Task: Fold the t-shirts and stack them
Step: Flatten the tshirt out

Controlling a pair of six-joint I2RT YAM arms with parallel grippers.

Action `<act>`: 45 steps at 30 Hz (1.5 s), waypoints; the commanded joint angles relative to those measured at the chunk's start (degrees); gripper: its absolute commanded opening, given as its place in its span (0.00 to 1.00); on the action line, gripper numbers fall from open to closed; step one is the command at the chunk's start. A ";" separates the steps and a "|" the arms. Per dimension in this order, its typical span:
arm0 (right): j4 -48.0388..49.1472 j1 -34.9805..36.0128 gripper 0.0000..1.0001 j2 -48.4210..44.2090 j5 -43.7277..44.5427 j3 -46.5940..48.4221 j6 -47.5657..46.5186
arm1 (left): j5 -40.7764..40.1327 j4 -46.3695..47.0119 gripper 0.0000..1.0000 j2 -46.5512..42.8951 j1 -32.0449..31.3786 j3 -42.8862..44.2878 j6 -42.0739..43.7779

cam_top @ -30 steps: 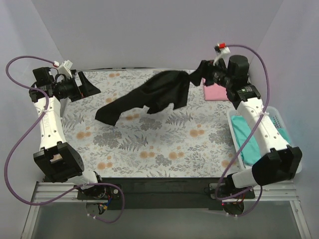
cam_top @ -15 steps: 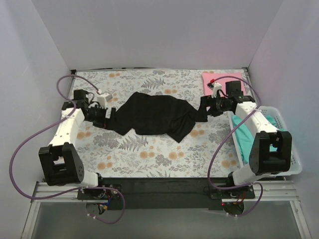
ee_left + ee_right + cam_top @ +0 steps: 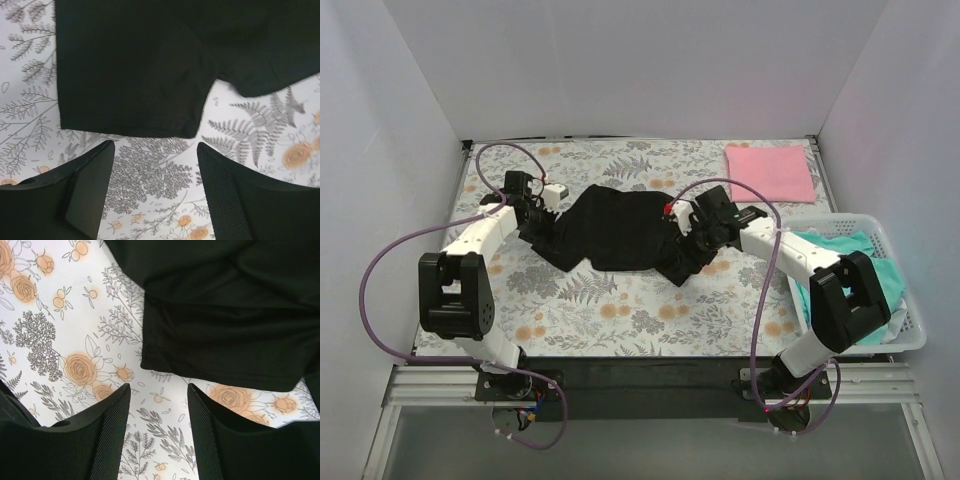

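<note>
The black t-shirt (image 3: 620, 232) lies spread and rumpled on the floral cloth in the middle of the table. My left gripper (image 3: 542, 212) is open and empty at the shirt's left end; its wrist view shows a black sleeve (image 3: 130, 75) just past the fingertips (image 3: 95, 175). My right gripper (image 3: 685, 238) is open and empty at the shirt's right end, with a sleeve hem (image 3: 220, 345) just beyond its fingers (image 3: 115, 425). The pink t-shirt (image 3: 770, 172) lies folded at the back right. The teal t-shirt (image 3: 840, 260) sits in the basket.
The white lattice basket (image 3: 910, 320) stands at the right edge of the table. The floral table cloth (image 3: 620, 310) covers the whole work surface. White walls close in the back and both sides.
The arms lowered the black t-shirt from the air onto the cloth. Both grippers then let go of it and moved inward to its left and right ends.
</note>
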 commanded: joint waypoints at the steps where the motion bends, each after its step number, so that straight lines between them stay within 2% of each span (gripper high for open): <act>1: 2.20 3.22 0.55 1.16 5.33 -1.17 -0.89 | -5.55 2.67 0.65 2.83 0.19 3.47 -2.42; 6: 3.43 7.79 0.54 3.01 9.64 -1.35 -0.28 | -5.65 2.23 0.64 5.57 0.28 5.58 -5.76; 18: 5.98 10.34 0.57 10.22 15.36 -2.66 -0.80 | -11.70 4.07 0.72 9.35 0.54 4.71 -8.05; 21: 6.16 10.70 0.46 10.48 16.76 -3.63 -1.06 | -14.33 4.86 0.71 10.05 0.45 4.36 -8.75; 24: 6.07 10.61 0.29 10.22 17.38 -4.08 -1.33 | -16.28 6.35 0.70 9.97 0.89 4.00 -9.20; 28: 5.46 10.70 0.01 9.34 18.26 -4.25 -1.51 | -16.11 6.44 0.67 10.14 1.77 4.88 -9.37; 32: 5.01 10.61 0.01 8.46 18.35 -3.90 -1.59 | -13.92 5.57 0.59 10.93 3.35 6.29 -9.64; 43: 2.82 10.61 0.01 4.51 20.89 -3.02 -2.12 | -13.56 5.74 0.59 13.83 3.35 3.83 -10.42; 45: 2.12 10.61 0.01 3.63 21.25 -2.59 -2.56 | -13.21 5.92 0.56 14.62 3.35 3.65 -10.78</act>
